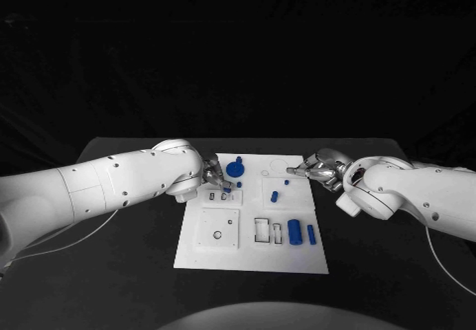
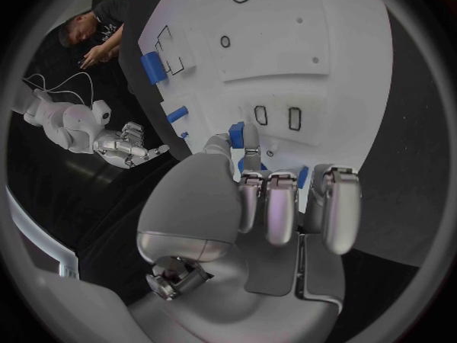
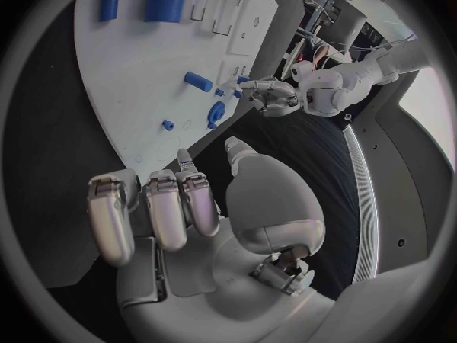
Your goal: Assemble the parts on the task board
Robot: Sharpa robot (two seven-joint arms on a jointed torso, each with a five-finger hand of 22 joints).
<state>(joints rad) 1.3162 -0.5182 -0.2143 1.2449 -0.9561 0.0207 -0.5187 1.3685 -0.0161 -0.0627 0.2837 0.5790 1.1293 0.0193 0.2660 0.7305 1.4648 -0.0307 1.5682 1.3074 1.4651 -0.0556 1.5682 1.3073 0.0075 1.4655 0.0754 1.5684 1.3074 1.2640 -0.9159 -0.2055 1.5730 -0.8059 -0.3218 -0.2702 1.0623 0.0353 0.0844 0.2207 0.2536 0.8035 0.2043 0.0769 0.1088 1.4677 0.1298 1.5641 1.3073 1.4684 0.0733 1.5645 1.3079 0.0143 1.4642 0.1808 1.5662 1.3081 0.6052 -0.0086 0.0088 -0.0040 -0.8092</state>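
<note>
The white task board (image 1: pixel 199 256) lies in the middle of the black table. My left hand (image 1: pixel 211 174) hovers over its upper left and pinches a small blue piece (image 2: pixel 239 134) between thumb and a finger, just above two small rectangular slots (image 2: pixel 262 116). A round blue part (image 1: pixel 235 168) stands beside that hand. My right hand (image 1: pixel 319 170) is at the board's upper right edge, holding nothing, with one finger stretched toward the board and the others loosely bent (image 3: pixel 152 209). A short blue peg (image 1: pixel 274 196) and a smaller blue piece (image 1: pixel 287 183) lie between the hands.
Two long blue cylinders (image 1: pixel 294 232) (image 1: pixel 310 234) lie at the board's lower right next to two rectangular recesses (image 1: pixel 262 229). A raised square plate with a hole (image 1: pixel 218 227) sits at the lower left. Bare black table surrounds the board.
</note>
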